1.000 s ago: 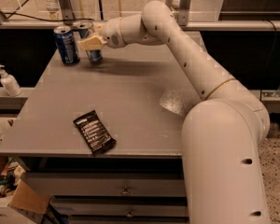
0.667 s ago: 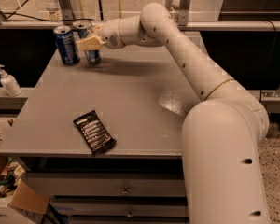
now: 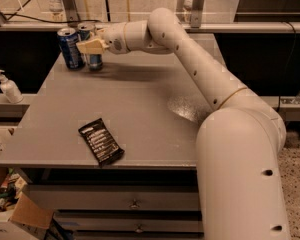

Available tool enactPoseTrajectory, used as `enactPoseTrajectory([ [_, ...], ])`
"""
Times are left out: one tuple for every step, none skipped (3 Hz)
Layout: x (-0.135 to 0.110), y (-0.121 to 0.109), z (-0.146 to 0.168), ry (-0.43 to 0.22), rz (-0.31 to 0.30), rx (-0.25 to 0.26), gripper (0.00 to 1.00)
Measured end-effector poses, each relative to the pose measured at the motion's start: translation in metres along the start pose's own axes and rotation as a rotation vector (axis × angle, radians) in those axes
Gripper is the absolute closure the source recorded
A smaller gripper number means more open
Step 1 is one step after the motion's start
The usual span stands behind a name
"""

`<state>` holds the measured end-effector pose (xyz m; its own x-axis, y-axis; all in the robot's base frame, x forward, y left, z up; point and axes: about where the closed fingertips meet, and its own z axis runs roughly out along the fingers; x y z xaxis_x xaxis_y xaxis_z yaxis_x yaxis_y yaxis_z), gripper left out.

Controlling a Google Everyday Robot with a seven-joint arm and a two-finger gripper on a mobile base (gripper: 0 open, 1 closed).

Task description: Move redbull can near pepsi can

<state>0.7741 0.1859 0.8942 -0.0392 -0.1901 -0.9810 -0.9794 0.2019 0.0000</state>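
Gripper (image 3: pixel 88 45) still at redbull can (image 3: pixel 94 62)

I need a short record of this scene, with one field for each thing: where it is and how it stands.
table: grey top, drawers below
pepsi can: upright, far left corner of the table
redbull can: upright, close beside the pepsi can on its right; contact between the cans cannot be told
gripper: at the redbull can, across its middle
snack bar: dark wrapper, lying flat near the front edge
pump bottle: upright on a ledge left of the table
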Motion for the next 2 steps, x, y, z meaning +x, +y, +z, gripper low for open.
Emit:
enactPoseTrajectory([
  [0.0072,0.0003,-0.0004,0.016,0.010,0.004,0.82],
  [0.0137,-0.0018,-0.0022,0.026,0.010,0.007,0.59],
])
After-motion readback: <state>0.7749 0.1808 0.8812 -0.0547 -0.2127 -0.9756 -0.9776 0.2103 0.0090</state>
